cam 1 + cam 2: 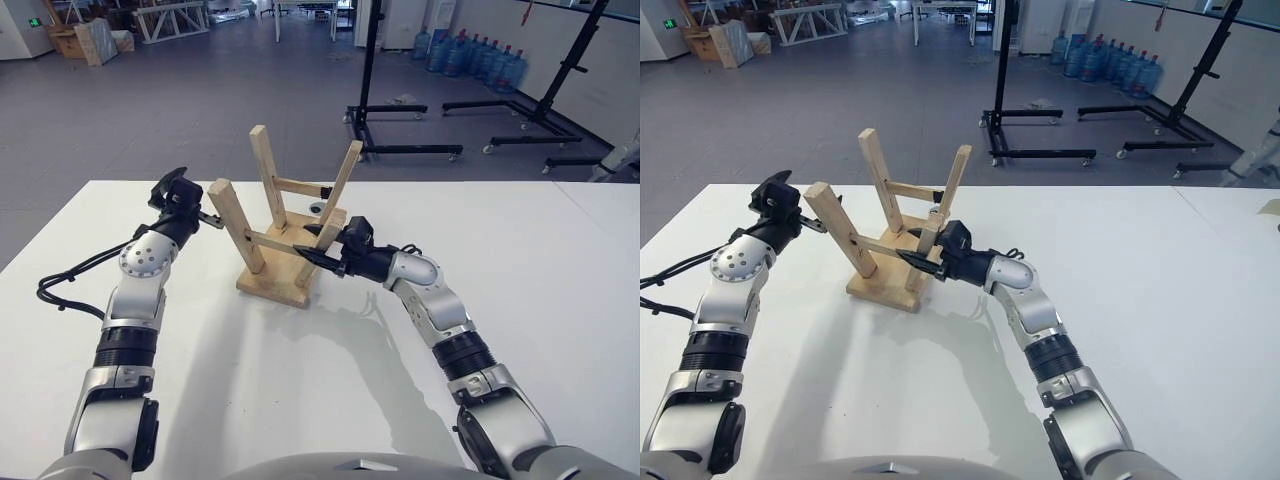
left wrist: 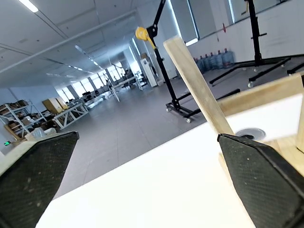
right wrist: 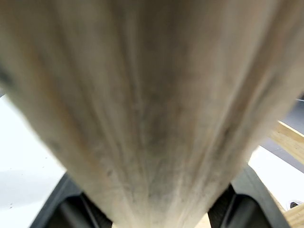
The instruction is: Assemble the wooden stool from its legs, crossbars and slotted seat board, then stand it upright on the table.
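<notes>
Assembly is looking close to done — the stool point(image 1: 270, 180) is sitting upside down on the table point(image 1: 560, 300), its seat board point(image 1: 272, 283) lying flat and its four legs pointing up with crossbars point(image 1: 300, 187) joining them. Right gripper point(image 1: 312, 259) is clamping the upper part of the leg nearest it point(image 1: 330, 225), fingers closed on either side of the wood well above the board. Left gripper point(image 1: 210, 218) is hovering wide open with nothing in it, just beside the top of the outer leg point(image 1: 235, 225) on its own side.

By my reading, the step in hand is steadying the frame before turning it over. The next move is calling for the left gripper to close on its leg, so both arms can flip the stool onto its feet without the joints pulling apart.

Right wrist view is showing wood grain pressed between dark fingers point(image 3: 71, 209) — a grip the head views merely hint at. Left wrist view is showing its pads point(image 2: 33, 183) spread apart, with a farther leg point(image 2: 197, 88) standing beyond them.
</notes>
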